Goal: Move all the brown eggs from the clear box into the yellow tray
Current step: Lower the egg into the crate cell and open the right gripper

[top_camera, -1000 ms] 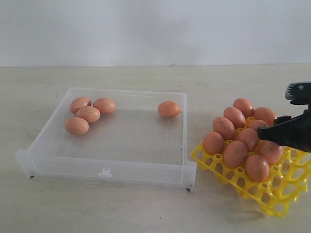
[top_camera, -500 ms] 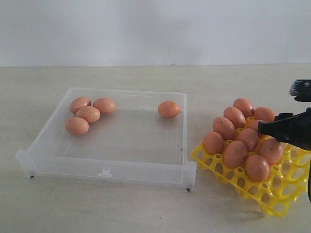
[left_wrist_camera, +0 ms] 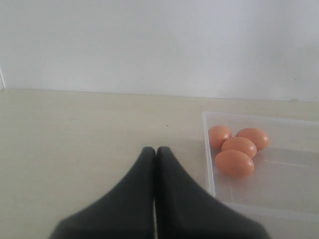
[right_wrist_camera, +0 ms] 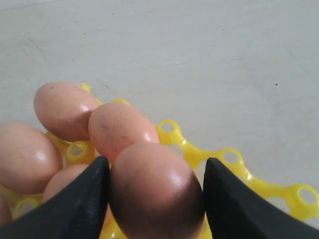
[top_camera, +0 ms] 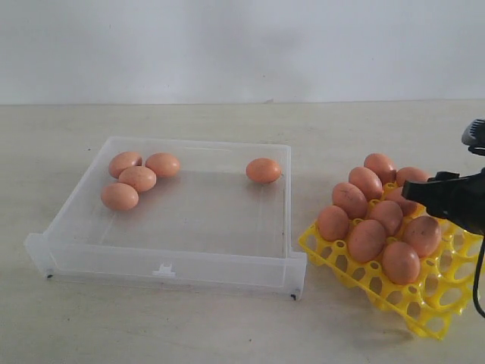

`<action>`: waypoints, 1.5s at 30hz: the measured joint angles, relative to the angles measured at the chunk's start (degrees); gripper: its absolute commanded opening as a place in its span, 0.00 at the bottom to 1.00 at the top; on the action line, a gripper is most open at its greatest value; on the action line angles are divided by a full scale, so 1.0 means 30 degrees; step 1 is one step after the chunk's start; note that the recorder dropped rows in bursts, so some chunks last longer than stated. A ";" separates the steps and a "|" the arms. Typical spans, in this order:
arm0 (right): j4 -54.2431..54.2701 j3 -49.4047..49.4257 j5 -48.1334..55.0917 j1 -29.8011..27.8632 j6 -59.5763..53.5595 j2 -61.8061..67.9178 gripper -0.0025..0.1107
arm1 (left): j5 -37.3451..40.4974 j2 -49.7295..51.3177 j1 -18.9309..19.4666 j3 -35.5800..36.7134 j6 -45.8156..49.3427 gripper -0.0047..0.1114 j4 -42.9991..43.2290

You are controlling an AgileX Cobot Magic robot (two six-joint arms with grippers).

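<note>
While my right fingers pinch a brown egg over the crowded yellow tray, five wait in the clear box; left fingers closed, empty.

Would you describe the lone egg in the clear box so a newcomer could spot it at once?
In the exterior view, find the clear box left of the yellow tray. Four brown eggs huddle in its far left corner. The lone egg lies by itself near the far corner on the tray's side.
</note>
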 measured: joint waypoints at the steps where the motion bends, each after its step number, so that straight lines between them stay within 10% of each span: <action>1: -0.0032 0.0000 -0.0030 0.0000 -0.0007 -0.0126 0.02 | 0.0000 0.0000 0.0000 0.0000 0.0000 0.00 0.0000; 45: -0.1833 -0.1505 0.3286 -0.0013 -0.0121 -0.0233 0.02 | 0.0000 0.0000 0.0000 0.0000 0.0000 0.00 0.0000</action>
